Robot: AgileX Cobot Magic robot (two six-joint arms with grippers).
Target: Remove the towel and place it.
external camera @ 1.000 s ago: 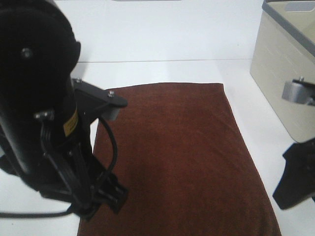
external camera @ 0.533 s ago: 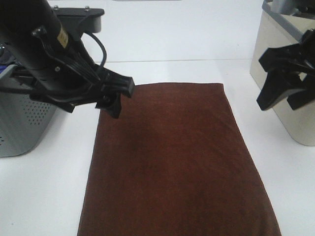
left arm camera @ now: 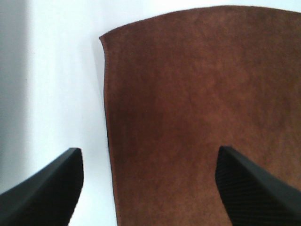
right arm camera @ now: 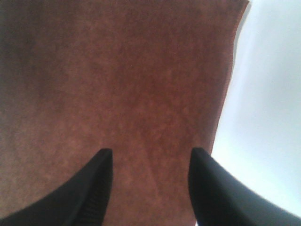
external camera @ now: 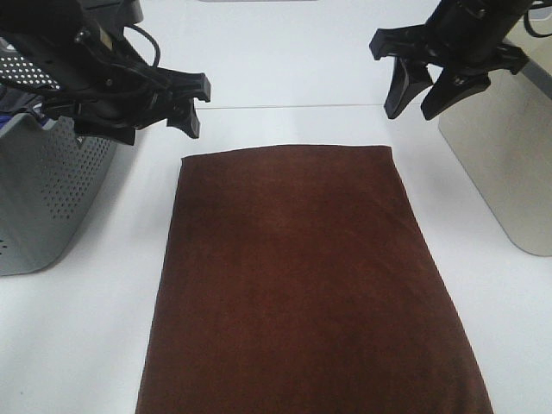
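**tabletop_tom:** Since everything sits on it, the white table [external camera: 78, 328] gets mentioned first. The towel [external camera: 302, 285] is spread flat on it. It's dark brown, with one short edge pointed at the far side and the near end cut off by the frame.

**gripfan22:** ok, and what's seen off to the sides?

**tabletop_tom:** A grey perforated basket [external camera: 39, 198] is parked to the left of the cloth and a beige bin [external camera: 509, 172] to the right. Neither one is touched by the towel.

**gripfan22:** and the grippers?

**tabletop_tom:** The left gripper [external camera: 198, 108] is held up in the air near the towel's far left corner. It's spread wide and nothing is gripped. In its wrist cam that corner and the stitched hem are framed between the two fingers [left arm camera: 47, 193]. The right gripper [external camera: 410, 110] is held up near the far right corner, about half open and empty. In its wrist cam the cloth's side edge is seen next to one of the fingers [right arm camera: 216, 197]. As far as can be told, the towel isn't touched by either gripper.
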